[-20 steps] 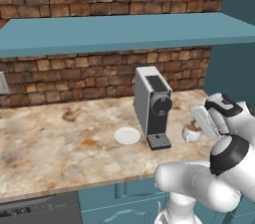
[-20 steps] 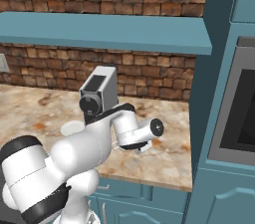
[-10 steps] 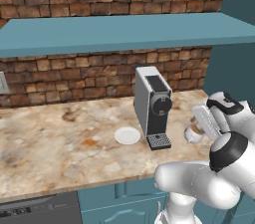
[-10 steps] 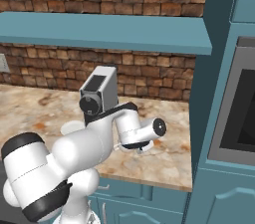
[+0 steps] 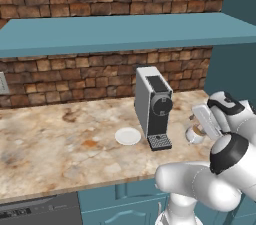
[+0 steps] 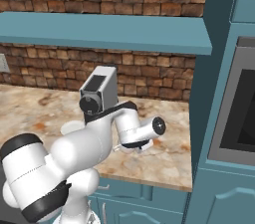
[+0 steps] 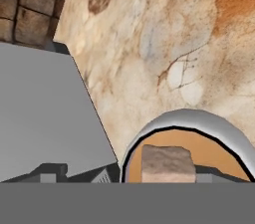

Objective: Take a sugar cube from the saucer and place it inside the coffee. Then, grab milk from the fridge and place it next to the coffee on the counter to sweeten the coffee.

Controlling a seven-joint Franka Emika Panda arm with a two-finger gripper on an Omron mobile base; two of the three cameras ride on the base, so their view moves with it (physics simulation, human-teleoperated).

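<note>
The coffee (image 7: 209,151), a white cup of brown liquid, stands on the counter (image 5: 60,144) right of the coffee machine (image 5: 154,106). My gripper (image 7: 167,174) hangs just above the cup, open, no longer gripping the tan sugar cube (image 7: 167,161), which shows against the brown liquid. From the left base view the hand (image 5: 206,121) slants down onto the cup (image 5: 194,135) and hides the fingers. The white saucer (image 5: 128,136) lies bare to the left of the machine. The milk and the fridge are out of view.
The machine's grey side (image 7: 45,113) stands close beside the cup. A teal shelf (image 5: 125,31) runs over the counter in front of a brick wall. A tall teal cabinet with a built-in oven (image 6: 239,113) bounds the counter on the right.
The hand has shifted only very slightly above the cup. The saucer and machine stand as before, but the cup has shifted slightly to the right.
</note>
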